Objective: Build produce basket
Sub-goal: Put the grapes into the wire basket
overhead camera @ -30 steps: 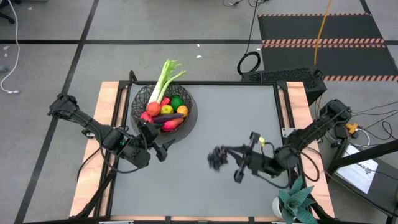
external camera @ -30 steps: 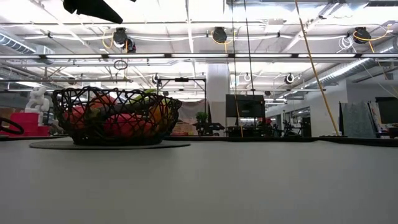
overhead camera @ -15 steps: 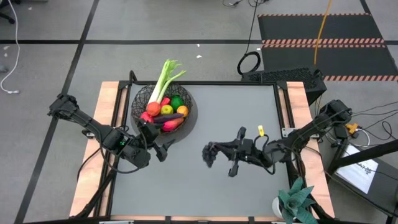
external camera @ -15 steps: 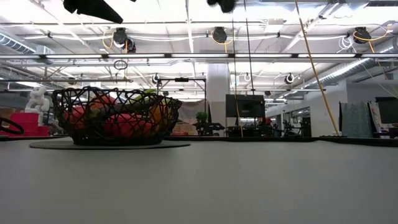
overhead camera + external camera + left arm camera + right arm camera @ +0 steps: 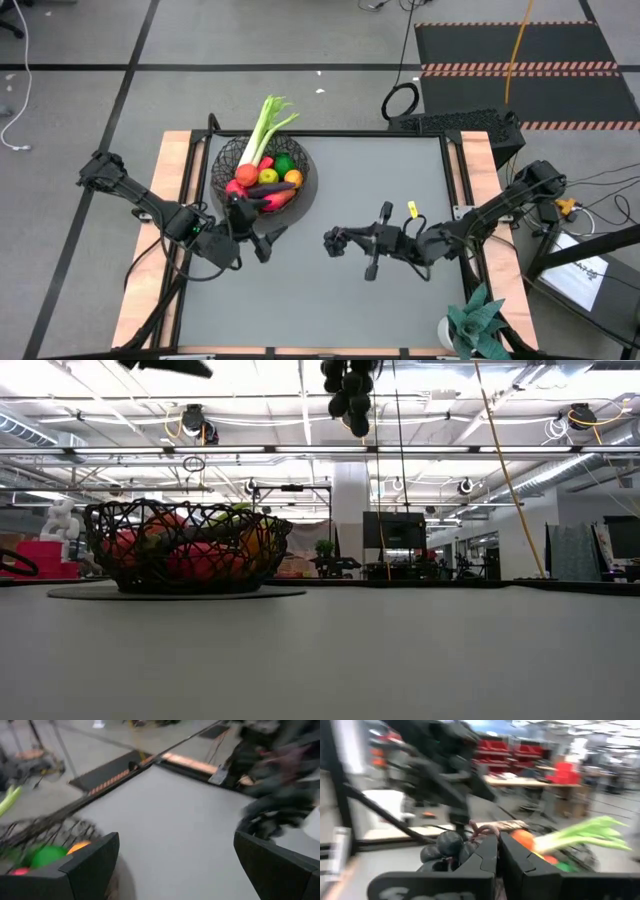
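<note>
We see our right gripper (image 5: 345,241) pinched on the knobbly black grapes (image 5: 333,241), lifted over mid-table; our left gripper (image 5: 268,240) spread wide beside the round wire-mesh basket (image 5: 225,156) heaped with smooth produce (image 5: 267,177)

basket (image 5: 261,174) at the table's (image 5: 380,190) far left, produce (image 5: 265,177) in it, left gripper (image 5: 262,238) just near of the basket, right gripper (image 5: 345,241) with grapes (image 5: 334,241) above mid-table, plant (image 5: 478,326) at the near right corner
</note>
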Robot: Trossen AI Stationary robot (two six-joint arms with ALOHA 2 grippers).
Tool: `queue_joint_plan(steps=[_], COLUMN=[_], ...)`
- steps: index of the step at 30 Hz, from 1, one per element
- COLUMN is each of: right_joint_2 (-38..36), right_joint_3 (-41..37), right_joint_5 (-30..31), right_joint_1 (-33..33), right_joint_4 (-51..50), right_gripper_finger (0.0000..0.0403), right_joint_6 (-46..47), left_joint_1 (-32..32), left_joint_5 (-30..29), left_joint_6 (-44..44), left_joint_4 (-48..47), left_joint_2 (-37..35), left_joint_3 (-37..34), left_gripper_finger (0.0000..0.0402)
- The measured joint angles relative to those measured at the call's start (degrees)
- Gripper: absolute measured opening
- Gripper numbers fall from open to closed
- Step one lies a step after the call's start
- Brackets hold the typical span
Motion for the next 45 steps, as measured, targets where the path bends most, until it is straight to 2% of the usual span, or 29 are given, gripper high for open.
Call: queue_joint_plan(steps=[3,9,13,19,22,29,32,36,45], right_joint_2=[0.1,0.3,0.3,0.3,0.3,0.3,0.3,0.3,0.3], right_joint_3=[0.0,0.0,0.0,0.0,0.0,0.0,0.0,0.0,0.0], right_joint_5=[2.8,2.8,1.8,-3.1,-3.3,-3.4,-3.5,-3.5,-3.5], right_joint_1=[-0.7,-2.3,-2.7,-3.4,-3.4,-3.4,-3.4,-3.4,-3.4], right_joint_4=[-2.6,-6.7,-8.9,-9.7,-10.2,-11.5,-12.2,-12.7,-12.7], right_gripper_finger=[0.0002,0.0002,0.0002,0.0002,0.0002,0.0002,0.0002,0.0002,0.0002], right_joint_6=[0.3,3.4,3.3,3.1,3.1,3.1,3.1,3.5,3.3], left_joint_1=[0.1,0.9,2.1,4.7,5.6,8.9,9.7,10.6,12.3], left_joint_5=[0.2,0.1,0.1,0.1,0.2,11.4,13.5,17.0,21.5], left_joint_6=[7.9,24.2,31.3,36.8,39.0,36.7,35.9,34.9,33.9], left_joint_4=[7.7,24.5,33.1,43.4,46.2,47.3,46.9,47.3,46.8], left_joint_2=[2.1,7.8,11.6,16.6,18.1,19.3,19.6,20.4,20.8], left_joint_3=[0.0,0.0,0.0,0.0,0.0,0.0,0.0,0.0,0.0], left_gripper_finger=[0.039,0.039,0.039,0.039,0.039,0.039,0.0385,0.0348,0.0208])
